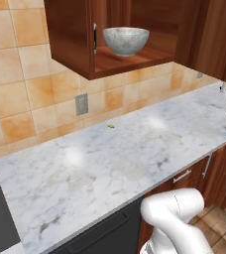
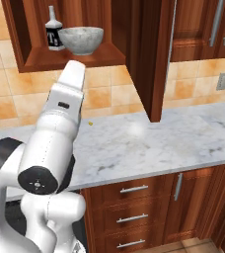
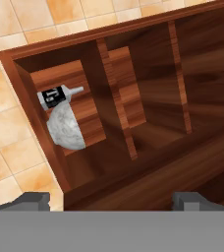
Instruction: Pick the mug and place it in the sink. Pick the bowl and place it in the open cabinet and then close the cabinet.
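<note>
Bowl [image 1: 126,39] sits inside the open cabinet [image 1: 70,34] at upper centre, beside a bottle [image 2: 54,30]; end effector [image 3: 111,199] spread wide, gripping nothing.

A white marble countertop [image 1: 135,149] runs along an orange tiled wall [image 1: 16,74], which carries a grey outlet plate [image 1: 82,104]. A tiny yellow speck [image 1: 111,126] lies near the countertop's back edge. Below its front edge are wooden drawers [image 2: 134,207] with short silver handles, and a small white bottle [image 2: 54,29] with a dark label stands on a shelf
</note>
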